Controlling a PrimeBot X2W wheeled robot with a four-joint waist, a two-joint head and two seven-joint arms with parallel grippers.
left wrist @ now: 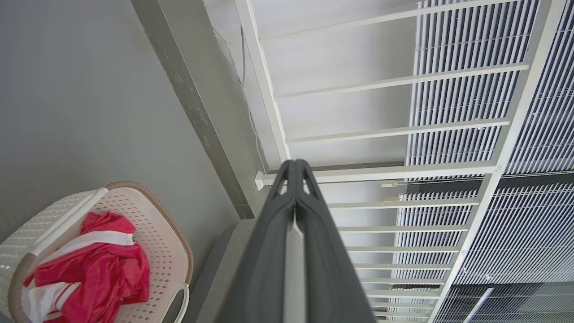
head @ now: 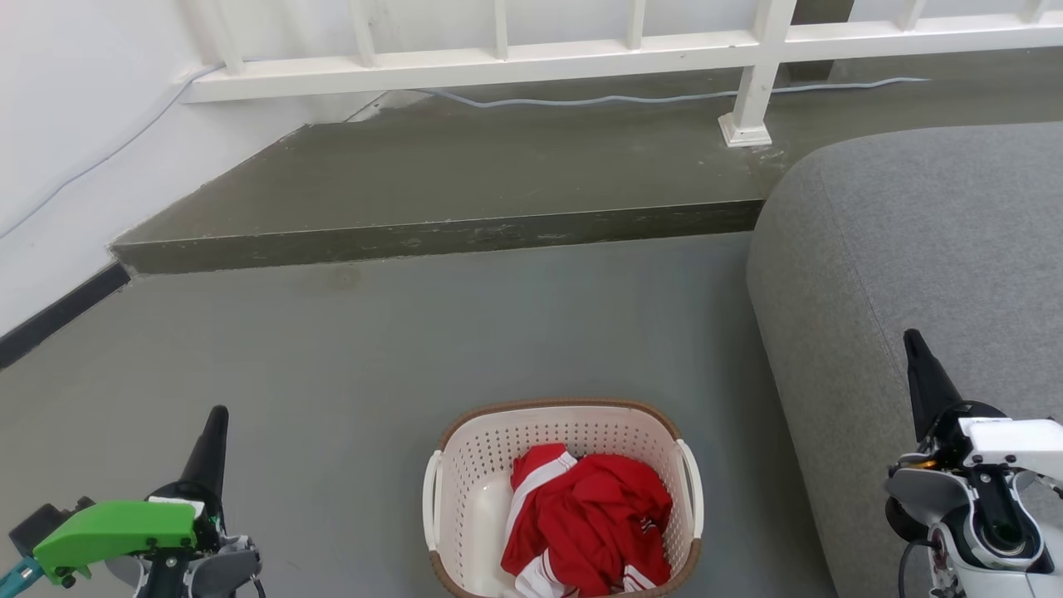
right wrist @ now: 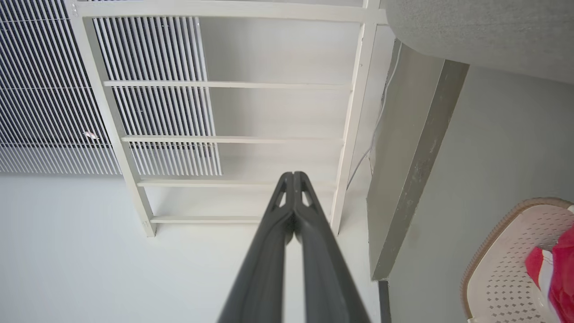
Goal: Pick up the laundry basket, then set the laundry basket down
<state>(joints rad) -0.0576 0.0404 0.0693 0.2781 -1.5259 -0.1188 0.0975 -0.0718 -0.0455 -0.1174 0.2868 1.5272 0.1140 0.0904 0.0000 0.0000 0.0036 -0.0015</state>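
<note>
You have cream-white perforated plastic laundry basket (head: 573, 433), brown woven-look rim, on grey floor (head: 374, 357); crumpled red-and-white garment (head: 594, 515) inside; left gripper (head: 217, 415), right gripper (head: 913, 336): jaws pressed together, gripping nothing

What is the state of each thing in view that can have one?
Basket: upright on the floor, not held, partly filled.
Garment: crumpled, inside the basket.
Left end effector: shut, empty, apart from the basket.
Right end effector: shut, empty, apart from the basket.
</note>
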